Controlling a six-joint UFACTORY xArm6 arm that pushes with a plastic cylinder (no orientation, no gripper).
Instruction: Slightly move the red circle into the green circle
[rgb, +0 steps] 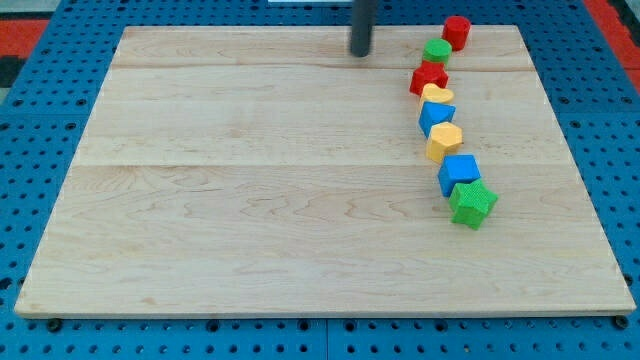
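Observation:
The red circle (457, 30) stands at the view's top right of the wooden board (250, 200). The green circle (436, 51) sits just below and left of it, close by or touching. My tip (360, 52) is on the board near the top edge, well to the left of both circles, about two blocks' widths from the green one and touching no block.
Below the green circle a curved line of blocks runs down: a red star (428, 77), a yellow heart (437, 95), a blue block (436, 116), a yellow hexagon (445, 141), a blue cube (458, 173) and a green star (472, 204). Blue pegboard surrounds the board.

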